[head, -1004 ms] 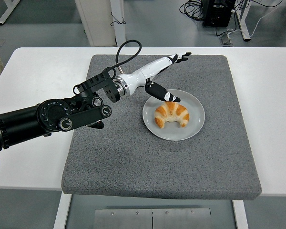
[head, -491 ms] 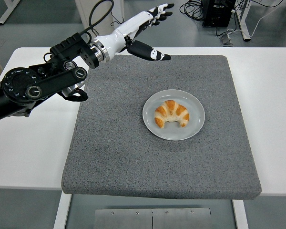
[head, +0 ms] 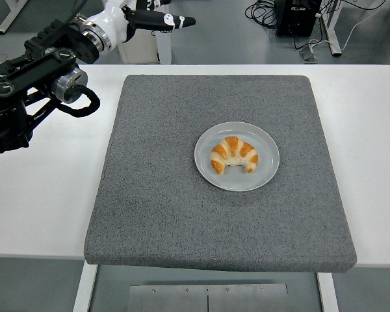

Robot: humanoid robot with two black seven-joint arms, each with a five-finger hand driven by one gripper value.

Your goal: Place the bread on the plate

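Note:
A golden croissant (head: 234, 156) lies on the grey round plate (head: 266, 171) in the middle of the dark grey mat (head: 156, 195). My left arm reaches in from the upper left, raised well above the table's far left corner. Its white hand (head: 157, 17) sits at the picture's top edge, fingers stretched out and holding nothing, far from the plate. The upper fingers are cut off by the frame. The right arm is out of view.
The grey mat covers the middle of the white table (head: 45, 188). Beyond the far edge stand a white post (head: 160, 40), table legs and black cables with equipment (head: 292, 14) on the floor.
The left hand has drawn back from above the plate, rising up and to the left until it reached the picture's top edge. The croissant stays on the plate.

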